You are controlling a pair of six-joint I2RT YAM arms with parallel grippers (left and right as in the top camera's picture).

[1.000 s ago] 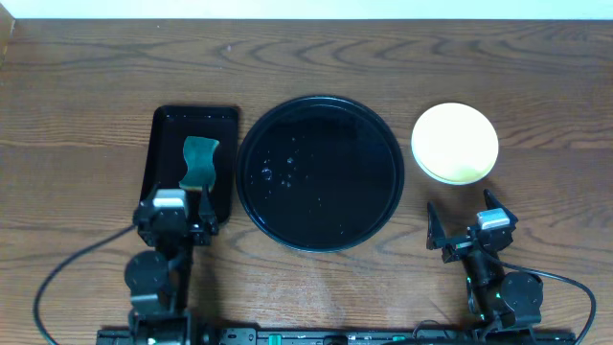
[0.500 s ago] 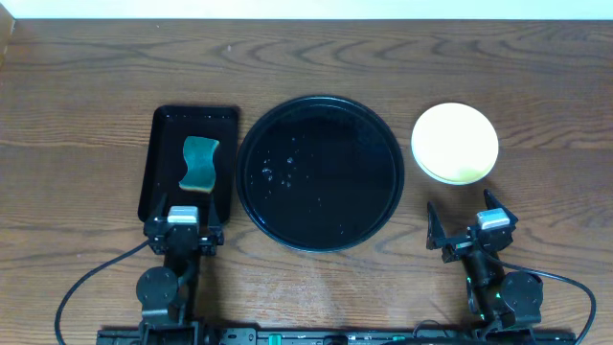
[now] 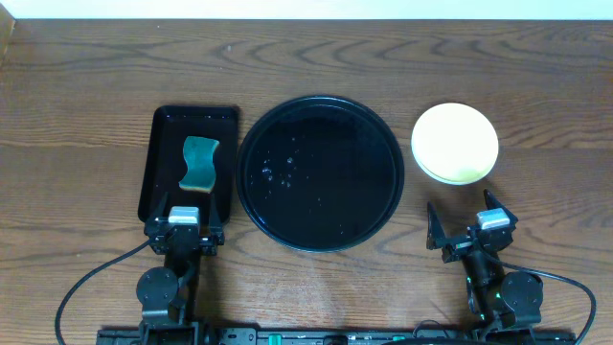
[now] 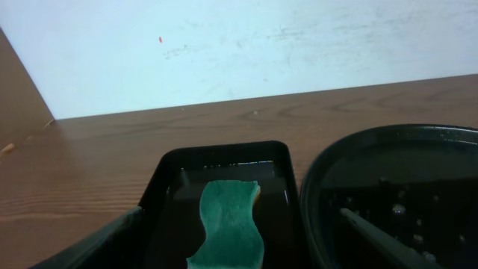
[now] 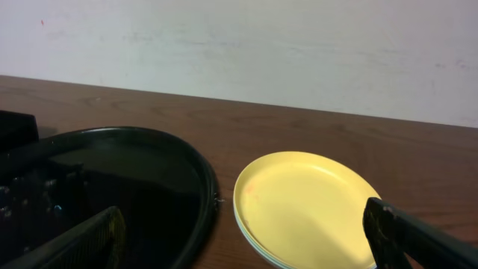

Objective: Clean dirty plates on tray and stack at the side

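Note:
The round black tray (image 3: 321,172) sits mid-table with only water drops on it. To its right the plates (image 3: 455,144) form a stack on the table, the yellow one on top. In the right wrist view a pale blue rim shows under the yellow plate (image 5: 306,205), which has a faint pinkish mark near its left edge. My left gripper (image 3: 184,224) is open at the near end of the rectangular tray, nothing between its fingers (image 4: 97,243). My right gripper (image 3: 465,220) is open just in front of the stack, its fingers (image 5: 418,239) empty.
A small rectangular black tray (image 3: 158,163) lies left of the round one and holds a green wavy sponge (image 3: 199,163), which also shows in the left wrist view (image 4: 228,224). A white wall backs the table's far edge.
My left gripper drew back toward the table's near edge from over the rectangular tray's near end, then stopped. The right arm, plates and sponge have not moved.

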